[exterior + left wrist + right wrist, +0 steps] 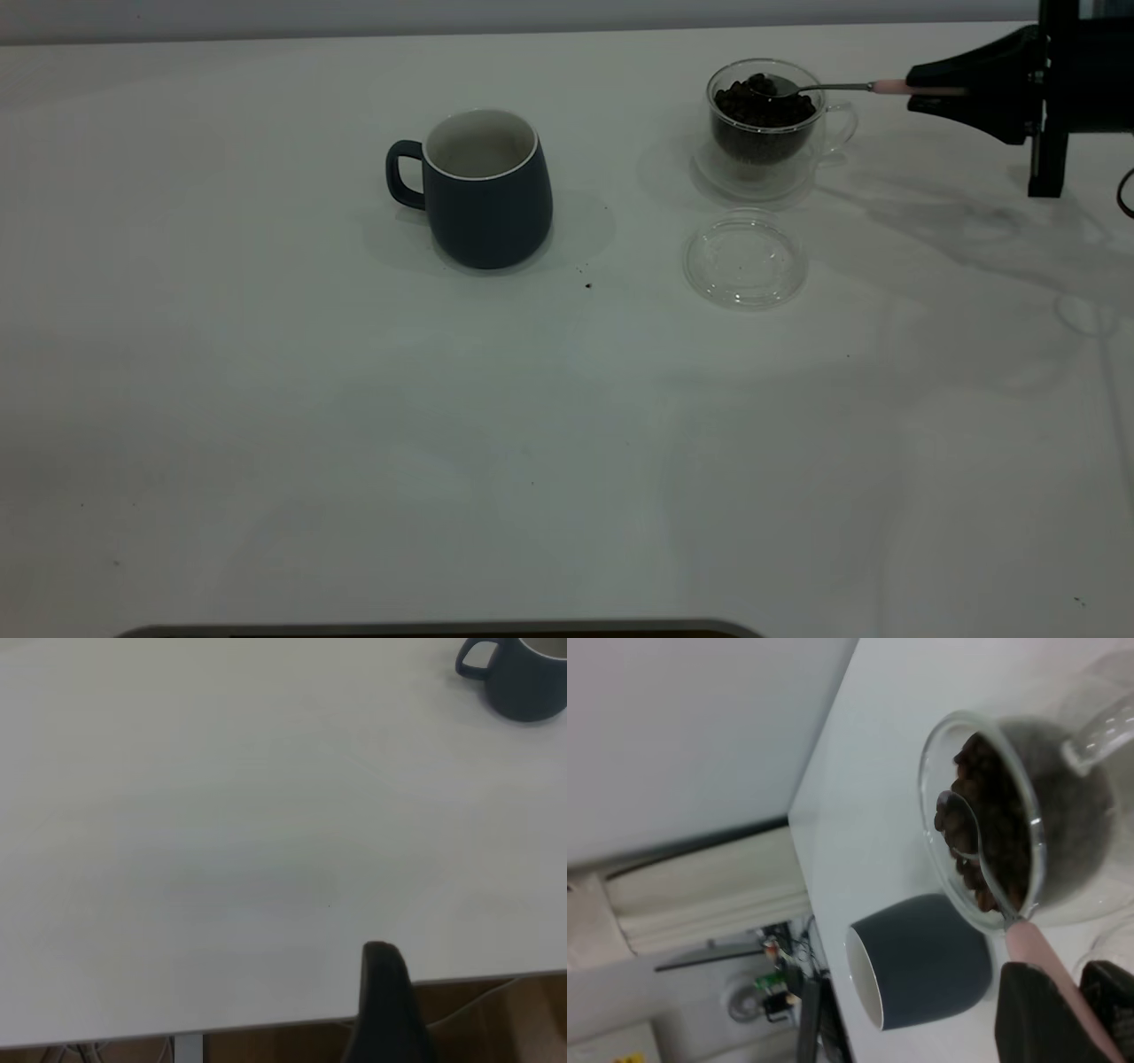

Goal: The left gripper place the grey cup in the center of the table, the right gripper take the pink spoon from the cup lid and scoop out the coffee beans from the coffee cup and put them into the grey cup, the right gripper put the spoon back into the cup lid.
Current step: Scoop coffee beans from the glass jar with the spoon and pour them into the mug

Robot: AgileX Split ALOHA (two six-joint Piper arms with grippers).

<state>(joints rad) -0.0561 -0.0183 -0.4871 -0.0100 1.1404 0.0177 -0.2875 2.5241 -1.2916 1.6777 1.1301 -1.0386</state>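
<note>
Spoon handling looked delicate: the right gripper (921,89) had its jaws clamped on the pale handle end of the pink spoon (828,87), whose metal bowl reached far ahead of the jaws into the coffee beans (764,103) heaped in the coffee cup (769,124). Held so far back, the thin, stiff, smooth stem would probably twist easily. The grey cup (485,190) stood well beyond. One left gripper finger (387,1005) showed; that gripper was wide open.
</note>
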